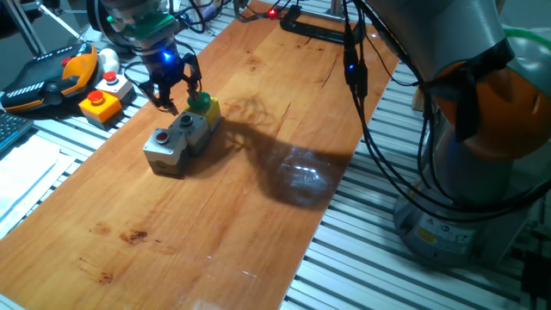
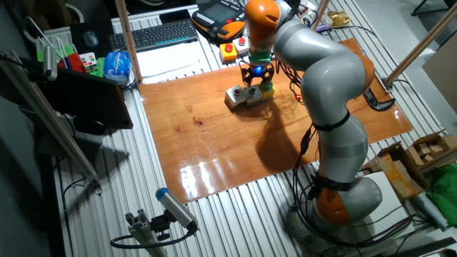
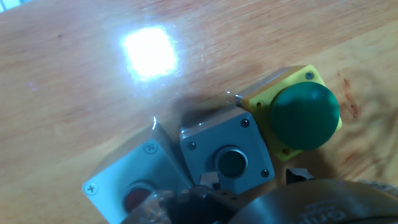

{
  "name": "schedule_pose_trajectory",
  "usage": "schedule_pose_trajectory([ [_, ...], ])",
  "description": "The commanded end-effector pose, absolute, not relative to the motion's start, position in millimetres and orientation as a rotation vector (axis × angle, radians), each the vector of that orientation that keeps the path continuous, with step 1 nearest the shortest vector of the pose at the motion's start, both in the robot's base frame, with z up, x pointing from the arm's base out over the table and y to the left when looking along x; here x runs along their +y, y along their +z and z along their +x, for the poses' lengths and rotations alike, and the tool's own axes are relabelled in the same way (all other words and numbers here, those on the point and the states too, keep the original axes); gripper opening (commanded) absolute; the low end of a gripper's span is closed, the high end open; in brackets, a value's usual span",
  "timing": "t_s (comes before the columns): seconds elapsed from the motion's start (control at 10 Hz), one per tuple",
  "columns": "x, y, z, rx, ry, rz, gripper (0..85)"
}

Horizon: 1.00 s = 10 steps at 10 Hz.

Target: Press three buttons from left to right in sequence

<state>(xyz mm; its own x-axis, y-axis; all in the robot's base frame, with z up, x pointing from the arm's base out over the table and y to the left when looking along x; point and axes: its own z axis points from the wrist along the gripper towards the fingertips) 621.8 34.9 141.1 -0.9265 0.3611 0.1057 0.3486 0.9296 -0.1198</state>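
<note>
The three buttons form a joined row on the wooden board: a grey box with a red button, a grey box with a teal button, and a yellow box with a big green button. My gripper hangs just above the middle and yellow boxes. It is open, with a clear gap between the two dark fingers. Nothing is held. In the hand view the fingers are only a blur along the bottom edge.
Off the board's left edge stand a separate orange box with a red button and a lone grey box, with a teach pendant beside them. A black device lies at the board's far end. The arm's base stands at the right.
</note>
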Motion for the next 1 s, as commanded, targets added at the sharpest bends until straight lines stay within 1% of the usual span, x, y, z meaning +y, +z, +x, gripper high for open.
schedule_pose_trajectory([
  [0.0, 34.4, 140.7, 622.3, -2.961, 0.148, -0.540, 58.0],
  [0.3, 35.0, 139.9, 621.3, -2.968, 0.150, -0.516, 58.0],
  [0.5, 35.0, 139.9, 621.3, -2.976, 0.207, -0.549, 60.7],
  [0.6, 35.0, 139.9, 621.3, -2.938, 0.224, -0.599, 70.0],
  [0.7, 35.0, 139.9, 621.3, -2.963, 0.246, -0.539, 73.3],
  [0.9, 35.0, 139.9, 621.3, -2.984, 0.207, -0.399, 70.7],
])
